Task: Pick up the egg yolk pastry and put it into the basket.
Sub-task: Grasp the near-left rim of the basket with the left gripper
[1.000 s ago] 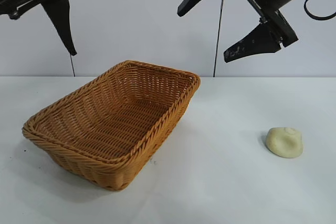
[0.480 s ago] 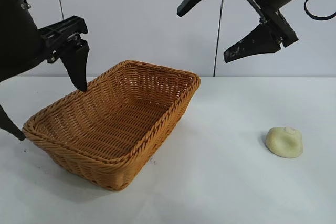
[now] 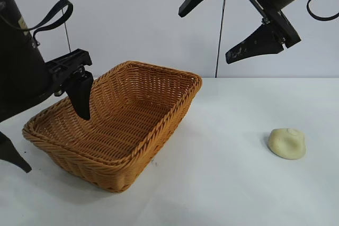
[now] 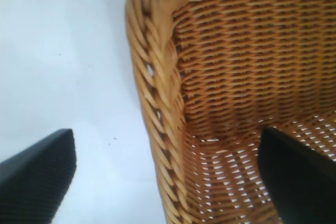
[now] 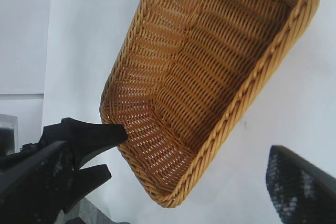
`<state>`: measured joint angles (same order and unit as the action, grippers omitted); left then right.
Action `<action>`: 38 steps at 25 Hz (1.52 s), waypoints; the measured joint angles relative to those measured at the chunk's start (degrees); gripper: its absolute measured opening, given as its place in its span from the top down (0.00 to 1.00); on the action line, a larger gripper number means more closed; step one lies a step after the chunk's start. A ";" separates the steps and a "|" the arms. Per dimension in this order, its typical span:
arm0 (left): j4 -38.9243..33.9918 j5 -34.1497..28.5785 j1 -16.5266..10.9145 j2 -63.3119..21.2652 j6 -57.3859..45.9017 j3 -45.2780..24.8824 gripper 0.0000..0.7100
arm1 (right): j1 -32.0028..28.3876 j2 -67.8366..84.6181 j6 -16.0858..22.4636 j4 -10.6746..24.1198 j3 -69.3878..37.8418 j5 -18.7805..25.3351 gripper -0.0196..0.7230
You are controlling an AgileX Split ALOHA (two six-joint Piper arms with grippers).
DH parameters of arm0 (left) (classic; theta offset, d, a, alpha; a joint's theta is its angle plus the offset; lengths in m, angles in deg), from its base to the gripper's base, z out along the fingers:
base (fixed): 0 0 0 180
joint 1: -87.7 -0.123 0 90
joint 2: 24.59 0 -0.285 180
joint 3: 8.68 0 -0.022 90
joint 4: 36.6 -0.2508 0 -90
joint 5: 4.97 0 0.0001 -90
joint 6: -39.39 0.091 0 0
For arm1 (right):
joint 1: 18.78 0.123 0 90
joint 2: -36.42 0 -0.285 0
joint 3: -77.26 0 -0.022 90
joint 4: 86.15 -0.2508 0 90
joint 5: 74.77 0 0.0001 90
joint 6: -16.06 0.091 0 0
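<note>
The egg yolk pastry (image 3: 286,143), a small pale cream dome, lies on the white table at the right, well apart from the basket (image 3: 183,104), which is empty. My left gripper (image 3: 47,130) is open and straddles the basket's left end: one finger (image 3: 82,99) hangs inside it, the other (image 3: 13,157) outside by the table. In the left wrist view the braided rim (image 4: 157,103) runs between the open left gripper (image 4: 165,150). My right gripper (image 3: 230,22) hangs open high above the table, up and left of the pastry. Neither wrist view shows the pastry.
The white table (image 3: 222,183) runs from the basket to the pastry, with a pale wall behind. The right wrist view looks down at the basket (image 5: 210,66) between the open right gripper (image 5: 168,182), with the left arm's finger (image 5: 100,132) at the basket's end.
My left arm has come down from the upper left to the basket's left end, and one finger now dips inside it. The right arm, basket and pastry have not moved.
</note>
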<state>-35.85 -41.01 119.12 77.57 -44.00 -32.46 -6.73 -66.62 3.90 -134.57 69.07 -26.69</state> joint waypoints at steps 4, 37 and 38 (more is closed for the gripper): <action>0.04 3.69 0.00 0.00 -0.06 -1.95 0.03 | 0.00 0.00 0.00 0.12 0.00 0.82 0.04; 5.50 14.16 -4.80 11.33 9.62 -2.14 0.07 | 0.00 0.00 0.00 0.53 0.00 1.17 0.04; 6.21 14.16 -4.80 11.33 10.18 -2.14 0.12 | 0.00 0.00 0.00 0.53 0.00 1.17 0.04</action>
<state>-29.64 -26.85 114.32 88.91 -33.83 -34.61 -6.73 -66.62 3.90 -134.05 69.07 -25.52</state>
